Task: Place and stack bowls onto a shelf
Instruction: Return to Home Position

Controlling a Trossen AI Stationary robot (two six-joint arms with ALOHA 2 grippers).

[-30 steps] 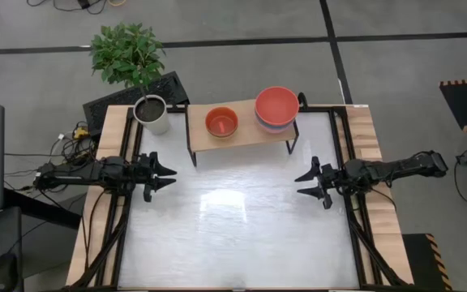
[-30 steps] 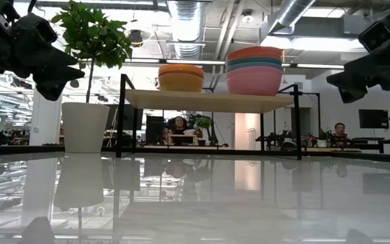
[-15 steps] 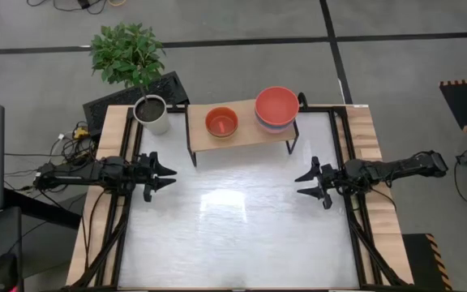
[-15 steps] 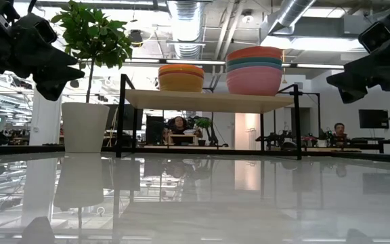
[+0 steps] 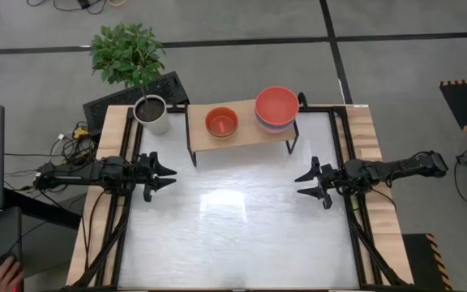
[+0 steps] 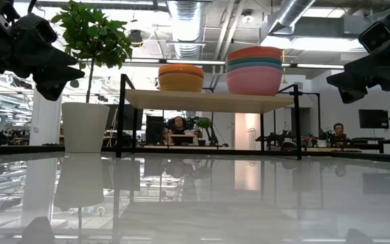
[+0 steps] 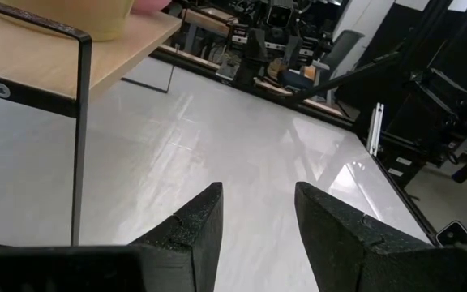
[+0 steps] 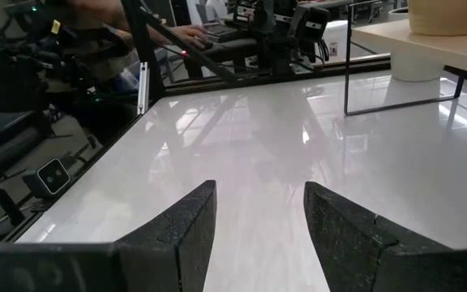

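Observation:
The light-wood shelf [image 5: 254, 134] on black legs stands at the table's far edge. On it rest two stacks of bowls: a small stack with a red-orange bowl on top [image 5: 221, 122] [image 6: 181, 77] on the left, and a larger stack topped by a red bowl [image 5: 276, 105] [image 6: 254, 70] on the right, with pink at the bottom. My left gripper [image 5: 167, 175] [image 7: 258, 212] hovers open at the table's left edge. My right gripper [image 5: 304, 184] [image 8: 259, 212] hovers open at the right edge. Both are empty and well short of the shelf.
A white plant pot [image 5: 152, 114] with a leafy plant stands at the far left corner beside the shelf. The white tabletop [image 5: 233, 227] stretches between the two grippers. A person's hand [image 5: 2, 276] shows off the table at the near left.
Both arms and the bowls have stayed put. A person's hand has come into the high view at the near left, off the table.

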